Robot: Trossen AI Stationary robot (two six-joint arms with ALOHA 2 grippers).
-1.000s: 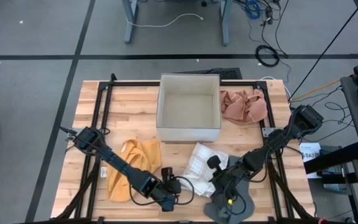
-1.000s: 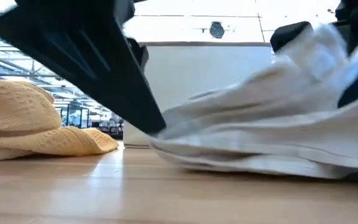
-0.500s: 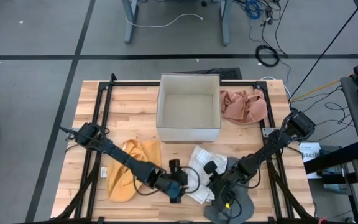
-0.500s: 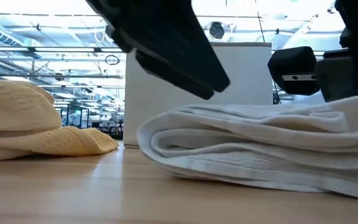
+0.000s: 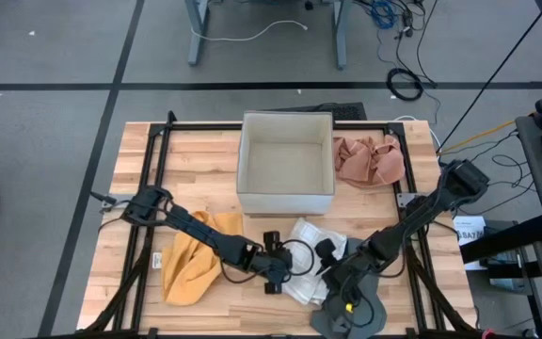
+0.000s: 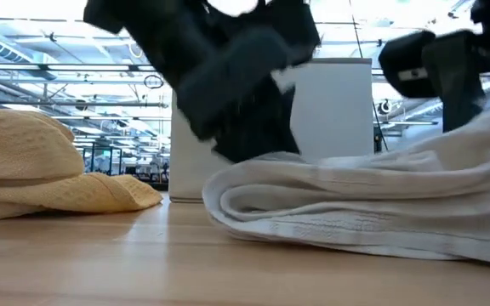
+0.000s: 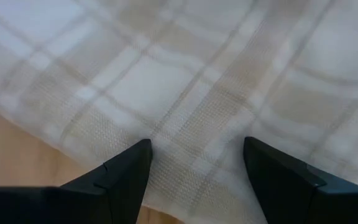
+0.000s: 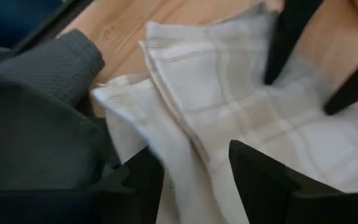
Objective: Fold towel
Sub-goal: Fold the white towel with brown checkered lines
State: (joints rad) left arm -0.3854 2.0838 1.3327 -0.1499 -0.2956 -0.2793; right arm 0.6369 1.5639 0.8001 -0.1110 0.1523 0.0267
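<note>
The white plaid towel (image 5: 305, 237) lies folded on the wooden table (image 5: 196, 151), near its front edge. From the side, the rounded fold (image 6: 228, 200) rests on the wood. My left gripper (image 5: 288, 267) is open, with its fingertips over the plaid cloth (image 7: 185, 74) at the towel's left part. My right gripper (image 5: 324, 252) is open at the towel's right part, and a folded edge (image 8: 185, 143) runs between its fingers. My left gripper slants down onto the towel's top surface (image 7: 197, 134) from the table's left, fingers spread; I cannot tell whether the tips touch it. My right gripper's fingers stand on either side of the towel's folded edge (image 8: 194, 155); I cannot tell whether they touch it.
A yellow towel (image 5: 194, 259) lies crumpled at the left under my left arm. A dark grey towel (image 5: 346, 315) sits at the front edge by my right gripper. An open white box (image 5: 285, 174) stands behind, and a pink towel (image 5: 370, 160) lies at the far right.
My left gripper has gone from the table's near edge toward the right and far side, onto the white towel. The towel's right end, held up a second ago, has come down, and the towel now lies folded flat.
</note>
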